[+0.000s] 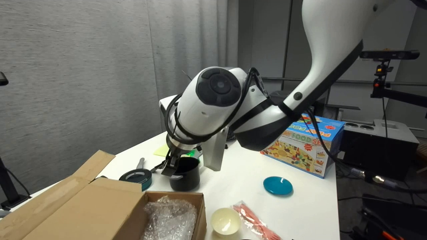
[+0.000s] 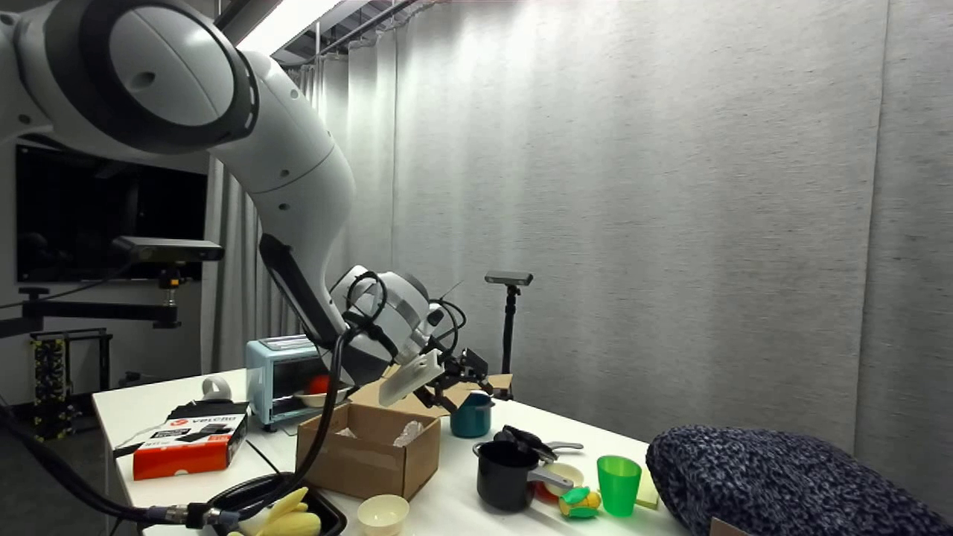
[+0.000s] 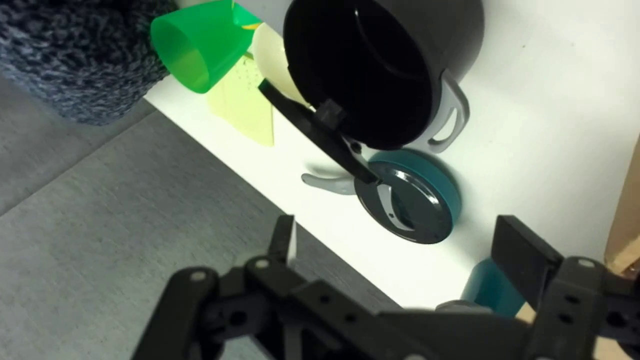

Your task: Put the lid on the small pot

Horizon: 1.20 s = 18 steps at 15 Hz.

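The small pot (image 3: 365,75) is black, with grey handles, and stands open on the table; it also shows in both exterior views (image 1: 186,176) (image 2: 505,480). A black lid (image 3: 295,112), seen nearly edge-on with a grey handle, stands tilted between the small pot and a teal pan in the wrist view. The teal pan (image 3: 452,195) carries a flat dark lid (image 3: 425,215) with a grey handle. My gripper (image 3: 397,232) is open and empty above the table, with the pan ahead between its fingers. In an exterior view the gripper (image 1: 169,165) is near the pot's rim, partly hidden by the arm.
A teal pot (image 2: 470,418) stands near the right finger, beside the open cardboard box (image 2: 368,458). A green cup (image 2: 619,487), cream bowl (image 3: 272,57) and dark textured cushion (image 2: 767,476) are beyond the pot. The table edge runs close on one side.
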Available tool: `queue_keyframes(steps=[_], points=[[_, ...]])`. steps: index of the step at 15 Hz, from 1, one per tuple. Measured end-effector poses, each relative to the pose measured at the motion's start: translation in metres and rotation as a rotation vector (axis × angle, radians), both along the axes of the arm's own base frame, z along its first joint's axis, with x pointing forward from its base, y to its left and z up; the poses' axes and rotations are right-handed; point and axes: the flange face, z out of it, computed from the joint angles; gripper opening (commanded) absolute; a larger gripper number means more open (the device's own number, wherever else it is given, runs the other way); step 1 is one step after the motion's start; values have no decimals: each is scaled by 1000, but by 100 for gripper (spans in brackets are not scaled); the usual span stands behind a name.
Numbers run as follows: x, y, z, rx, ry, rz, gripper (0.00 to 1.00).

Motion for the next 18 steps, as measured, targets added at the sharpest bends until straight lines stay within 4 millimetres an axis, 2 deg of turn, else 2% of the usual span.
queue_keyframes(steps=[4,8,18], points=[[8,-29,2,59,147,-10,100],[13,-52,8,65,253,52,100],[17,-135,54,115,298,195,100]])
